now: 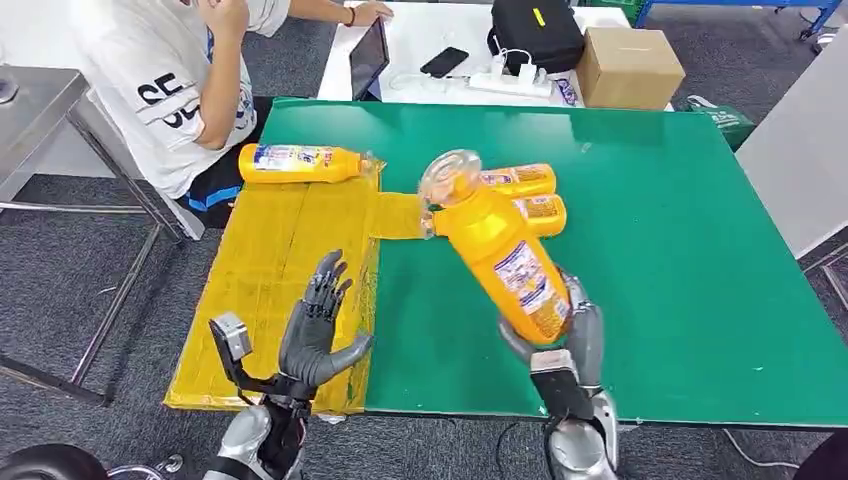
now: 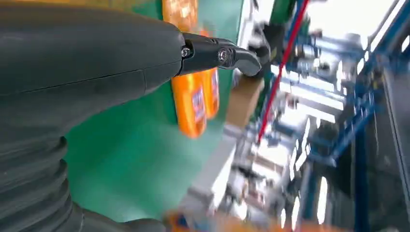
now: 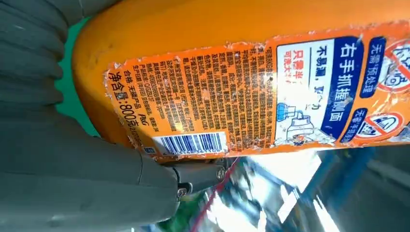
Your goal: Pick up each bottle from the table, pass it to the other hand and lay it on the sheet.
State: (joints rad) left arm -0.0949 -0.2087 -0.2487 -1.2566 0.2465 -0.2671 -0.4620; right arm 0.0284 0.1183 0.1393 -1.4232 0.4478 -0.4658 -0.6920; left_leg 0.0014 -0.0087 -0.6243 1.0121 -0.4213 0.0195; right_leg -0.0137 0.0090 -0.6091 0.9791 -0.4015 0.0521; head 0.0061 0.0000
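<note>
1. Head view shows the right robot hand (image 1: 565,335) gripping an orange bottle (image 1: 500,250) low on its body, near the base, with the bottle lifted off the green bench (image 1: 660,260) and leaning up and to the left, its clear cap (image 1: 450,177) highest.
2. The left robot hand (image 1: 318,335) is open, fingers apart and holding nothing, hovering over the near right edge of the yellow sheet (image 1: 270,270), well apart from the held bottle.
3. Risk one: the grip sits at the bottle's low end, so most of its length hangs beyond the fingers. I judge it could pivot or slide in the grasp on the way across. The right wrist view shows the label (image 3: 232,92) in plain view beside the fingers, and a glossy label may be slippery.
4. Risk two: at the handover, if the right robot hand lets go before the left has closed round the body, the bottle would drop to the bench and likely roll.
5. Risk three: two more bottles (image 1: 525,195) lie on the bench just behind the held one; a low swing could knock them.
6. Risk four: one bottle (image 1: 298,163) already lies at the far end of the sheet, close to a seated person (image 1: 190,90). A round bottle laid carelessly may roll off the sheet's edge.
</note>
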